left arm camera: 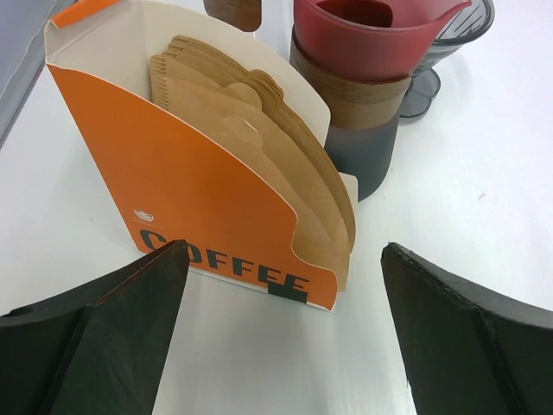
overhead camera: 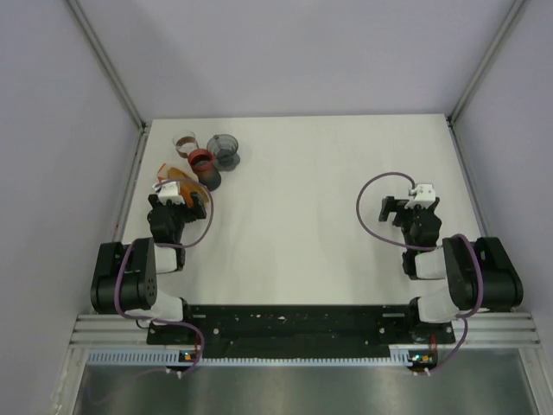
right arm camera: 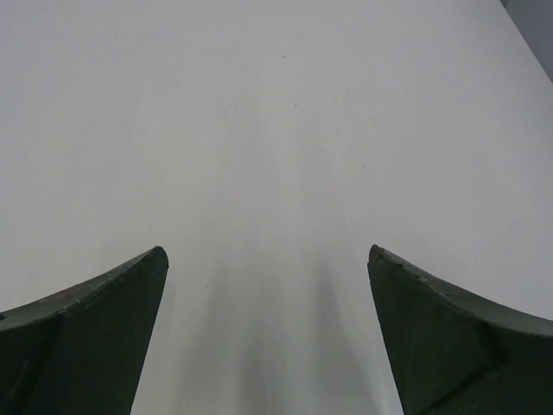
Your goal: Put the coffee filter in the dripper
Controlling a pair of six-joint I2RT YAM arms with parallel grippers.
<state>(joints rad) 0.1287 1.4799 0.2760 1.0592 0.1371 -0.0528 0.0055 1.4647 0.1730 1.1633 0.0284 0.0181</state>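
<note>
White table (overhead camera: 328, 199): L claw (left arm camera: 282, 251) spread facing filter box (left arm camera: 173, 181), red dripper (left arm camera: 363, 39) behind.

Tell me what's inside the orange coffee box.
A stack of brown paper filters stands in the orange box, upper edges showing above its cut-away front. Their lower parts are hidden behind the orange panel, so the count is unclear.

You will find a flat white table top (overhead camera: 302, 216) enclosed by pale lilac wall panels (overhead camera: 294, 52) on slanting aluminium corner posts (overhead camera: 105, 59), with a small clear cup wearing a brown band (overhead camera: 184, 140) standing upright near its far left corner.
</note>
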